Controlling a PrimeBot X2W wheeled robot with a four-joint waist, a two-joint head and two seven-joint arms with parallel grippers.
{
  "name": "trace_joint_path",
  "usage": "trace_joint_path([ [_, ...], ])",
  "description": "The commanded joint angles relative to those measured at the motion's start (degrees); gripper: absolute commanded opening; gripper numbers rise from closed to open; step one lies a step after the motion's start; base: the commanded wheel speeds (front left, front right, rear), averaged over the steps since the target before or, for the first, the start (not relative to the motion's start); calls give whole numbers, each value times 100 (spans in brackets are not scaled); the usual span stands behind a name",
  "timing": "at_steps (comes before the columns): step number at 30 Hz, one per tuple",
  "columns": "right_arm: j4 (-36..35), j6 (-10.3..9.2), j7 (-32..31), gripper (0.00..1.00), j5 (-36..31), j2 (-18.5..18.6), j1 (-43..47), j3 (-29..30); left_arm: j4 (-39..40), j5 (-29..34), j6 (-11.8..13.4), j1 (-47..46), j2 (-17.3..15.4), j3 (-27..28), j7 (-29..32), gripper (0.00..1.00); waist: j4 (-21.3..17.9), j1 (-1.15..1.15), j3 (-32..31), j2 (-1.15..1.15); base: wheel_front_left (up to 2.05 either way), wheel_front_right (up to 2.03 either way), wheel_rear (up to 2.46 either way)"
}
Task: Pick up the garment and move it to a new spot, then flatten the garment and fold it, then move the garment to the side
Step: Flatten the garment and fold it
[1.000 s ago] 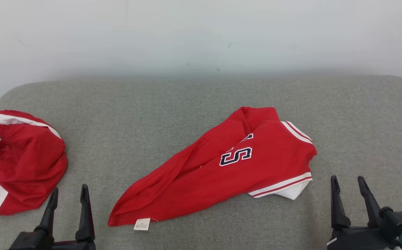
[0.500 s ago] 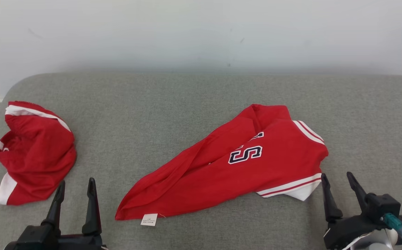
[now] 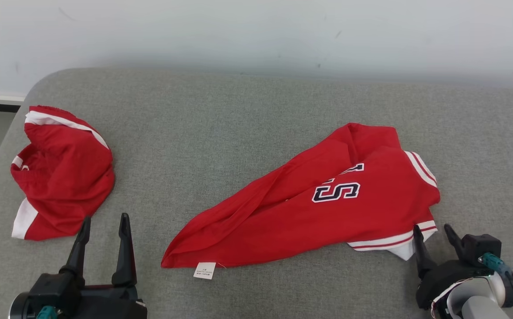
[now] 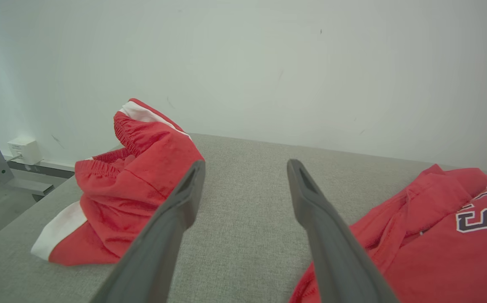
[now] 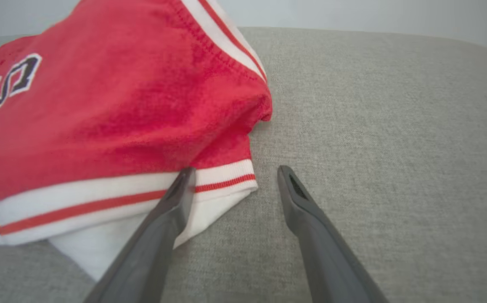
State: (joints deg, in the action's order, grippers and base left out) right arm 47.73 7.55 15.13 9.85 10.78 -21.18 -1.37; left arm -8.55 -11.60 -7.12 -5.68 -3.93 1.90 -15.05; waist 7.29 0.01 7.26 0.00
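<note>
Red jersey [image 3: 301,217], one, red shorts [image 3: 64,177], one

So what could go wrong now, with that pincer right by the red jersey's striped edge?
1. The open right pincer reaches only the striped edge of the jersey; closing there might pinch a single layer, which could slip free.
2. The jersey lies bunched into a long wedge, so lifted by one corner it may stay twisted.
3. The red shorts sit close to the left pincer, which might snag them by mistake.
</note>
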Motion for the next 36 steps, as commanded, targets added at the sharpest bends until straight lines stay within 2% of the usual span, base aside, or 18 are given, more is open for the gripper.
trace_joint_path([
  [1, 251, -13, 3, 100, 60, -37, -118, -31, -23, 68, -34, -59, 27, -7, -19, 100, 27, -1, 24, 0, 0, 0, 0],
  [2, 389, -13, 1, 100, 94, -49, -171, -54, -30, 55, -37, -80, 30, -10, -19, 100, 34, -1, 26, 0, 0, 0, 0],
  [3, 512, -13, -1, 35, 147, -74, -214, -72, -35, 50, -40, -108, 33, -10, -19, 100, 39, -1, 23, 0, 0, 0, 0],
  [4, 512, -13, -1, 35, 147, -74, -214, -72, -35, 50, -40, -108, 33, -10, -19, 100, 39, -1, 23, 0, 0, 0, 0],
  [5, 599, -13, -2, 0, 197, -85, -250, -99, -43, 51, -43, -126, 36, -8, -19, 100, 39, -1, 19, 0, 0, 0, 0],
  [8, 655, -13, 0, 0, 313, -84, -312, -157, -62, 59, -29, -127, 42, 38, -19, 100, -5, -1, -30, 0, 0, 0, 0],
  [12, 262, -13, 2, 0, 454, -66, -188, -119, -63, 73, -34, -48, 53, 94, -19, 100, -144, -1, -127, 0, 0, 0, 0],
  [23, -1457, -13, 3, 0, 450, 256, 1287, 211, 26, 58, -32, 181, 72, 146, -19, 100, -527, -1, -291, 0, 0, 0, 0],
  [29, -2394, -13, -146, 0, 410, 253, 2074, 444, 80, 62, -32, 209, 82, 118, -19, 100, -590, -1, -229, 0, 0, 0, 0],
  [32, -2885, -13, -317, 0, 519, 134, 2237, 449, 63, 32, -32, 172, 86, 112, -19, 100, -586, -1, -208, 0, 0, 0, 0],
  [36, -3319, -13, -514, 0, 467, 185, 2103, 270, 23, 20, -32, 141, 91, 76, -19, 100, -521, -1, -209, 0, 0, 0, 0],
])
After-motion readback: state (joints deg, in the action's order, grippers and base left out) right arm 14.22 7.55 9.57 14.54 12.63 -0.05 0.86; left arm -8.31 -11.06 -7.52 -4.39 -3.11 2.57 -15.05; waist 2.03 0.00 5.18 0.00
